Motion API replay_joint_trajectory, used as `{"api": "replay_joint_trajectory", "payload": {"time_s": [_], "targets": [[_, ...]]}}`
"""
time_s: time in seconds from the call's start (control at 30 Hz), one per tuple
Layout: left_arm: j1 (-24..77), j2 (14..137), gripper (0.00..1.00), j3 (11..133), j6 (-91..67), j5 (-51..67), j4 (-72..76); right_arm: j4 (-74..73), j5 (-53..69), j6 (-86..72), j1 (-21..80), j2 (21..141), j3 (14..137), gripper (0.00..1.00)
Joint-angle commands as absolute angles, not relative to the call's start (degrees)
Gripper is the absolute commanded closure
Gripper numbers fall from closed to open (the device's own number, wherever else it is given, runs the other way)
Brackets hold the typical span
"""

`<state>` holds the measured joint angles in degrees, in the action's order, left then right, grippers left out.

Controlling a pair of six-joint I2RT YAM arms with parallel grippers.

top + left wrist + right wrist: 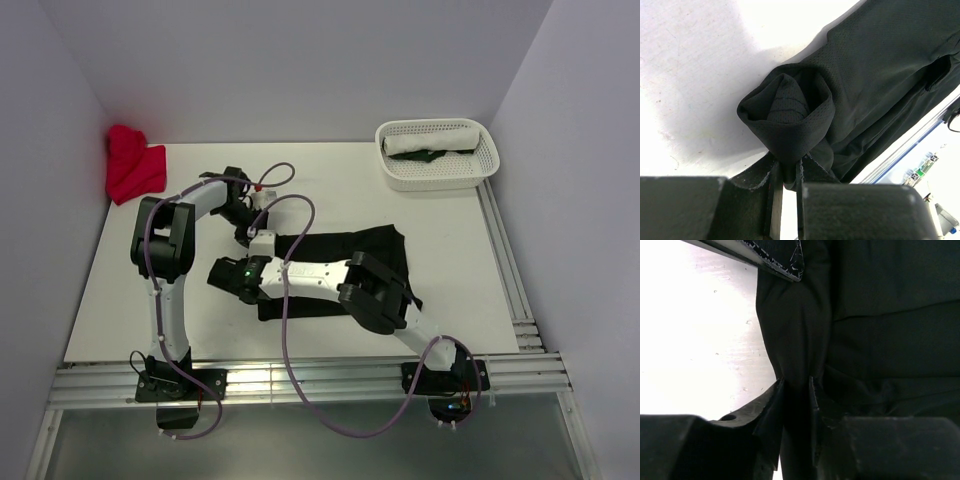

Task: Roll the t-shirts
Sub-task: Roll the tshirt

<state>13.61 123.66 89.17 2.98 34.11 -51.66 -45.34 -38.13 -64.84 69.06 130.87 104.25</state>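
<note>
The black t-shirt (375, 245) lies spread across the middle of the table (460, 270), with its left edge gathered where the two arms meet. The left gripper (787, 172) is clenched on that edge at its far end. Its wrist view shows the fabric already curled into a short open-ended roll (785, 117) just ahead of the fingertips, with the rest of the shirt flat to the right. The right gripper (796, 390) is near the middle of the same edge. Its fingers stand close together with a raised ridge of black fabric filling the gap between them, so it appears to be grasping the shirt too.

The red t-shirt (133, 165) sits bunched in the far left corner. In the far right corner, the white basket (437, 183) holds a rolled white t-shirt (440, 138) and a dark green t-shirt (430, 155) beside it.

The step in hand looks like the start of the roll on the black shirt: the first turn is formed at the left edge and most of the cloth is not yet wound.

The next move likely calls for both grippers to carry the edge over and to the right together. The two ends should stay level so the roll does not cone or skew. The grip should be firm enough that the loose first turn does not spring open.
</note>
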Motion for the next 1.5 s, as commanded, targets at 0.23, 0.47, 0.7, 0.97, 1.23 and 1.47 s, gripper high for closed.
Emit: {"api": "replay_joint_trajectory", "payload": {"time_s": [0.23,0.47,0.7,0.97,1.23,1.47], "targets": [[13.45,123.49,0.47,94.38,6.41,33.04,-53.52,-23.58,-31.13,-68.46,67.33,117.52,81.96,0.73],[10.64,121.91,0.30,101.25,9.05,42.79,-59.58,3.39,-19.26,-73.29,61.45,108.20,61.83,0.78],[6.77,119.97,0.30,95.90,12.83,49.74,-60.12,38.08,-8.45,-83.31,56.43,109.15,44.84,0.78],[6.77,121.99,0.32,82.54,8.71,54.58,-46.95,56.94,-3.34,-91.48,55.46,118.03,41.31,0.79],[6.77,125.07,0.49,77.35,0.44,56.26,-35.08,64.16,-2.81,-94.13,55.28,120.59,38.93,0.76],[7.91,122.79,0.84,78.75,-4.39,47.31,-35.76,44.07,-7.63,-85.98,56.07,112.78,42.53,0.55]]}}
